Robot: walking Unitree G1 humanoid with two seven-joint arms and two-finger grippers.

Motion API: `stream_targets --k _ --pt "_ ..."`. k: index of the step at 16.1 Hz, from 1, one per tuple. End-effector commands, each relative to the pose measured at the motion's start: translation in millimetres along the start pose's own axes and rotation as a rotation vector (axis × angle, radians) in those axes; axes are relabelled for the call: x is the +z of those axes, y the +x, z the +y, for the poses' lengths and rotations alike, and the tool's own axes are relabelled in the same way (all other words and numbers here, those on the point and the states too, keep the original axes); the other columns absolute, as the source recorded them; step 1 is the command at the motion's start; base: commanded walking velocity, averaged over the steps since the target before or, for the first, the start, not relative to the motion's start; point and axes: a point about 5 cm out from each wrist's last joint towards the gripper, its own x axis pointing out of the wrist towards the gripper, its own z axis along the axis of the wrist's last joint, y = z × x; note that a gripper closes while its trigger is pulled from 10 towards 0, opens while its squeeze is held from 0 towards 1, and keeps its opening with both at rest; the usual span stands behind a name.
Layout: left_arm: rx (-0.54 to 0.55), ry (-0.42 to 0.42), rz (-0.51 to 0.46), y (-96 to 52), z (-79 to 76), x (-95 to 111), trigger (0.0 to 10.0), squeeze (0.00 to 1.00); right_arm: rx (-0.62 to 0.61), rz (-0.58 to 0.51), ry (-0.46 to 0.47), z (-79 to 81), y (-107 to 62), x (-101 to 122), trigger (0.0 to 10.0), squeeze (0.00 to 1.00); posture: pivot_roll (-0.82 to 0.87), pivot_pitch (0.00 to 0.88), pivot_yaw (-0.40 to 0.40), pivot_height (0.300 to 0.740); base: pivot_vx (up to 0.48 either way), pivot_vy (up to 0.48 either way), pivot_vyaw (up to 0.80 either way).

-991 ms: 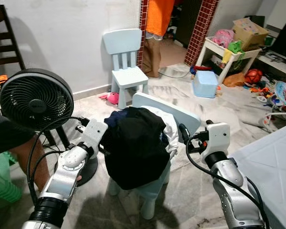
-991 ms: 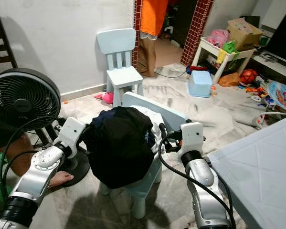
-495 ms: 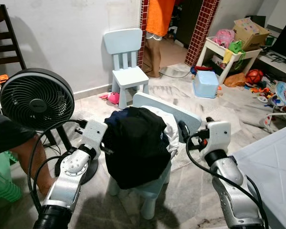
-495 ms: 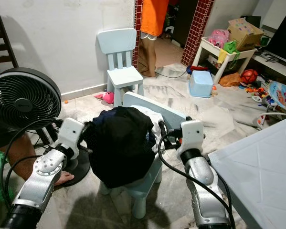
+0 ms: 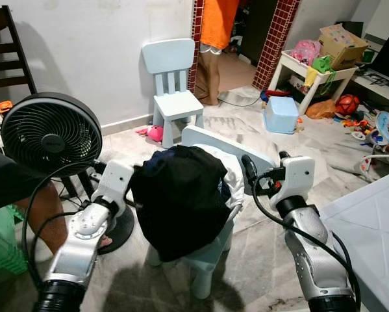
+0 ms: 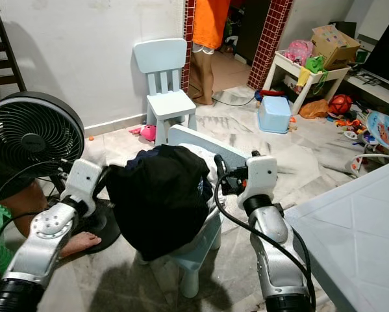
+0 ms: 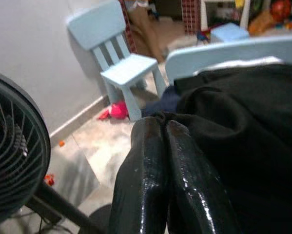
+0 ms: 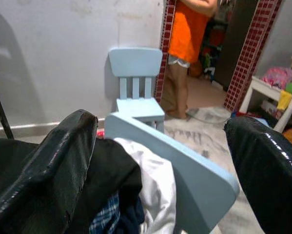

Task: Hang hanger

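A pile of clothes lies on a small light-blue chair: a black garment on top, with a white garment and a bit of plaid cloth under it. My left gripper is at the black garment's left edge. In the left wrist view its fingers are pressed together on that edge. My right gripper stands open at the right of the pile, close to the chair's backrest. In the right wrist view its fingers frame the backrest and the white cloth.
A black floor fan stands close on the left, with a person's leg beside it. A second blue chair stands by the wall, and a person in orange is in the doorway. A white tabletop is at the right; toys lie behind it.
My left gripper has drawn back to the left and the black garment's edge has stretched out with it. The right gripper has edged up toward the chair back.
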Motion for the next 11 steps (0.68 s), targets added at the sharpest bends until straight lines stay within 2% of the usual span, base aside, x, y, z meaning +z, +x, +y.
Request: stream_targets --k 1,4,6,7,9,11 --pt "-0.023 0.028 -0.006 2.9 -0.6 5 0.0 0.00 -0.005 -0.004 0.002 -1.9 -1.2 0 10.0 0.00 -0.01 0.000 -0.085 0.740 0.000 0.000 0.00" --pt "0.030 0.043 -0.014 2.2 9.7 10 0.0 0.00 0.009 -0.007 0.011 2.2 -2.0 0 10.0 0.00 -0.01 0.000 -0.083 0.740 0.000 0.000 0.00" --pt "0.138 0.099 -0.067 0.8 24.4 18 0.0 0.00 0.005 -0.014 0.021 3.1 -0.9 0 10.0 0.00 0.00 0.000 -0.081 0.740 0.000 0.000 0.00" --pt "-0.037 0.210 -0.075 9.3 6.6 24 0.0 0.00 0.006 -0.014 0.019 3.4 -0.9 1 10.0 0.00 0.00 0.000 -0.084 0.740 0.000 0.000 0.00" --pt "-0.202 0.263 -0.054 14.3 -18.6 24 0.0 0.00 0.007 -0.012 0.013 2.3 -2.0 2 10.0 0.00 -0.01 0.000 -0.086 0.740 0.000 0.000 0.00" --pt "-0.278 0.288 -0.065 17.7 -35.0 27 0.0 0.00 0.009 -0.001 0.003 0.6 -4.9 1 10.0 0.00 -0.02 0.000 -0.088 0.740 0.000 0.000 0.00"
